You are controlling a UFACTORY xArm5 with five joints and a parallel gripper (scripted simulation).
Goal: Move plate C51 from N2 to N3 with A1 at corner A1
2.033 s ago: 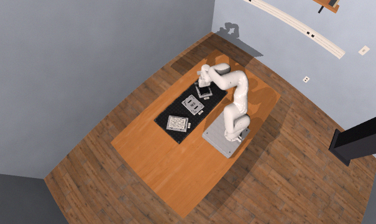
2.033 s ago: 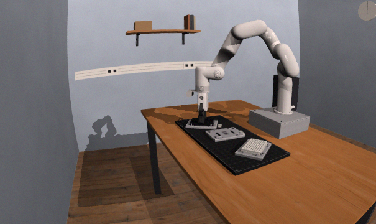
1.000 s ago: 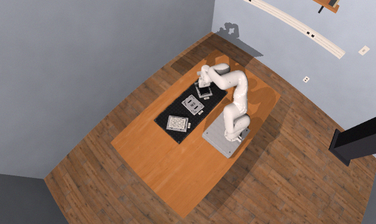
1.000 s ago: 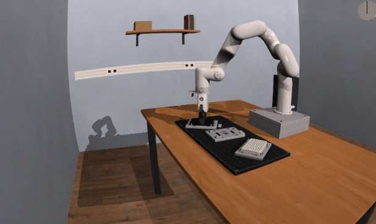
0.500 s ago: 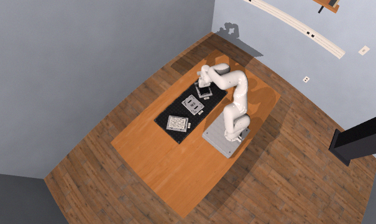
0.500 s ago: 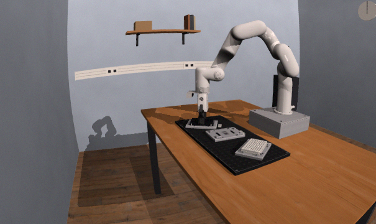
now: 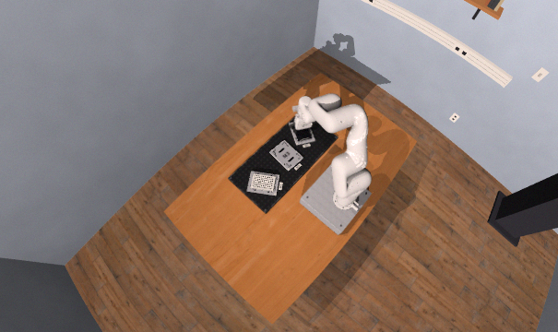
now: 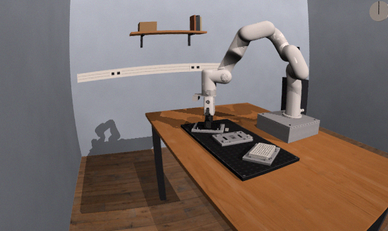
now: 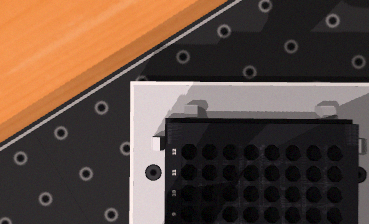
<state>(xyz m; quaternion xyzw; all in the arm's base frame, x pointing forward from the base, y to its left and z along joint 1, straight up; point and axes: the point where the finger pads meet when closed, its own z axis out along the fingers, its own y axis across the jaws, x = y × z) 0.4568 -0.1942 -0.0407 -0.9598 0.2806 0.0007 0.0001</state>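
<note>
A black well plate (image 7: 304,134) (image 9: 260,170) sits in the far grey nest (image 7: 312,138) (image 8: 198,129) (image 9: 145,125) on the black deck mat (image 7: 246,172) (image 8: 232,162) (image 9: 85,150). My gripper (image 8: 208,124) is lowered straight onto this plate and is shut on it across its width. Its fingers do not show in the wrist view. The middle nest (image 7: 286,155) (image 8: 232,138) holds no plate. A white well plate (image 7: 263,182) (image 8: 262,150) sits on the near nest (image 8: 253,158). I cannot read the labels or the nest signs.
The arm's grey base block (image 7: 326,203) (image 8: 286,126) stands on the wooden table (image 7: 242,249) (image 8: 309,192) beside the mat. Small sign tabs (image 7: 298,167) lie next to the nests. The mat edge runs close to the far nest in the wrist view.
</note>
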